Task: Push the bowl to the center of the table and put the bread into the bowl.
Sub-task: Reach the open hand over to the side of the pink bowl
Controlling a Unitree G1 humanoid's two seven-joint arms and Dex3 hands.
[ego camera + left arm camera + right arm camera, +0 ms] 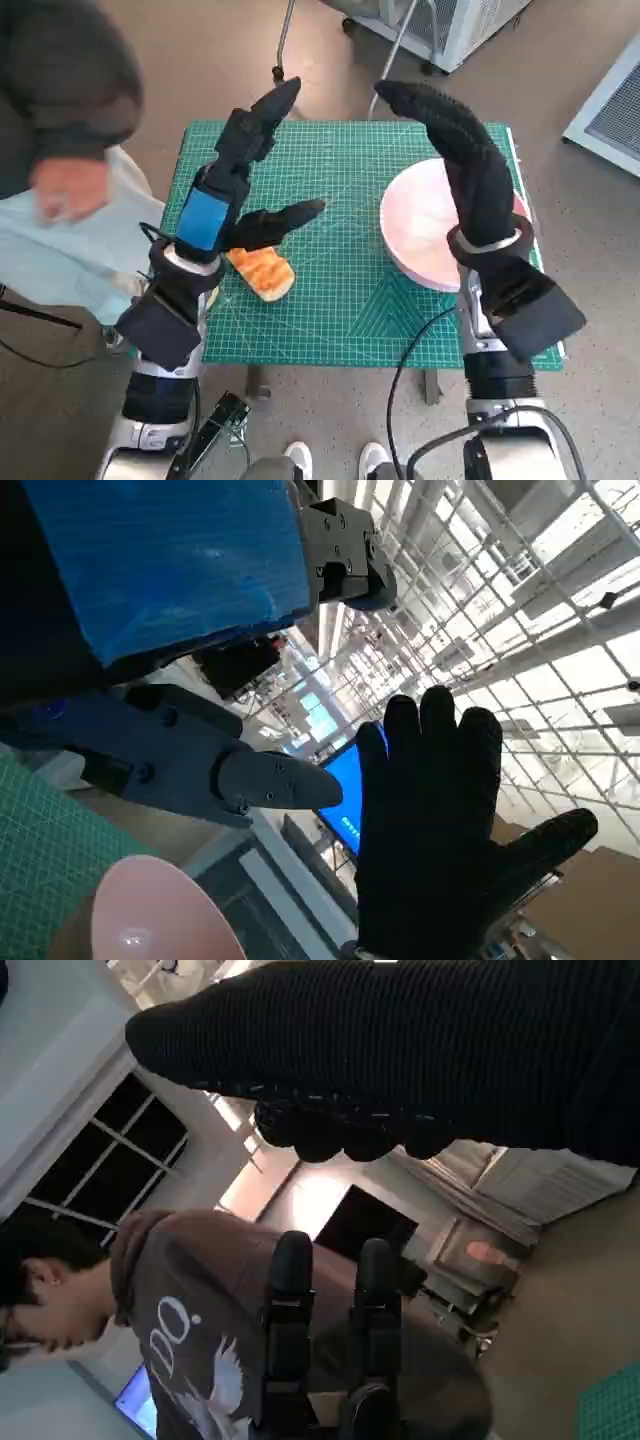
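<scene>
Pink bowl at green mat's right edge, unpushed; bread left of bowl. Left hand, right hand raised, fingers spread, empty, likely poised to push.

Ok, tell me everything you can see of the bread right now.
The bread is a small orange-golden piece with a paler edge and darker stripes on top, toasted-looking. It lies flat on the green cutting mat, near the mat's left front, apart from the pink bowl. The left hand is raised above it; no contact is visible.
</scene>
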